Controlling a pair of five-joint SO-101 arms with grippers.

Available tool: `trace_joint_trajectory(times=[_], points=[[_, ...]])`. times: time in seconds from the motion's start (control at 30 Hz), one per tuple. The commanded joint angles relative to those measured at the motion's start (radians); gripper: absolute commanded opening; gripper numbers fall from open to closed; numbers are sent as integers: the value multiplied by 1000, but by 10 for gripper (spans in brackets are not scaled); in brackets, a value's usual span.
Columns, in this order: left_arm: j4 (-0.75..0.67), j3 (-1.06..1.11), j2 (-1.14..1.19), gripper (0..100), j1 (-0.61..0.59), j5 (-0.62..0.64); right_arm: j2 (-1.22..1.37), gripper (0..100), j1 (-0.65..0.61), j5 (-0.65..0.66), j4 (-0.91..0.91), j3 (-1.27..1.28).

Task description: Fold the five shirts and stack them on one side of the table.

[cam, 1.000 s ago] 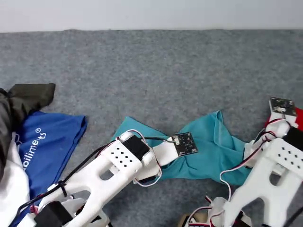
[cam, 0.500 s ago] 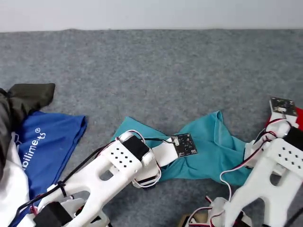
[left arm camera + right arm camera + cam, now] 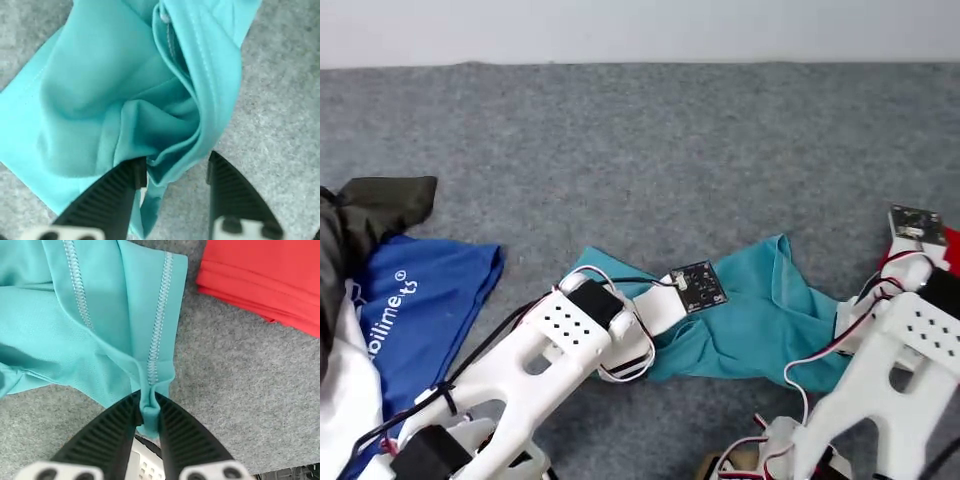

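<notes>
A crumpled teal shirt [image 3: 760, 315] lies near the table's front edge, between the two arms. In the left wrist view my left gripper [image 3: 176, 165] is open, its jaws standing either side of a bunched fold of the teal shirt [image 3: 125, 100]; grey carpet shows beside one jaw. My right gripper [image 3: 148, 400] is shut on a stitched hem of the teal shirt [image 3: 100, 305]. A folded red shirt [image 3: 260, 280] lies just beyond that hem, and the red shirt [image 3: 951, 240] peeks out at the right edge of the high view.
At the left side lie a blue shirt [image 3: 420, 300], a dark olive shirt [image 3: 380, 205] and a white shirt [image 3: 340, 400], overlapping. The grey carpeted table [image 3: 650, 150] stretches open toward the back. The right arm [image 3: 900, 350] rises at the front right.
My left gripper has opened. The right arm has kept still.
</notes>
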Motion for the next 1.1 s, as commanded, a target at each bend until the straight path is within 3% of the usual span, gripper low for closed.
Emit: trace_joint_trajectory(times=[0.0, 0.27, 0.47, 0.6, 0.9, 1.07], points=[[-37, -10, -21, 206, -5, -5, -27, 9, 4, 3, 4, -3], [-60, -22, 173, 197, 14, -9, -27, 9, 4, 5, 4, -3], [0, -91, 150, 9, 103, -8, -27, 9, 4, 5, 18, -3], [80, -145, 100, 14, 124, -5, -28, 9, 4, 5, 18, -3], [183, -154, -77, 14, 107, -9, -36, 9, 4, 6, 33, -3], [224, -182, -252, 14, -32, -14, -36, 9, 4, 6, 53, -18]])
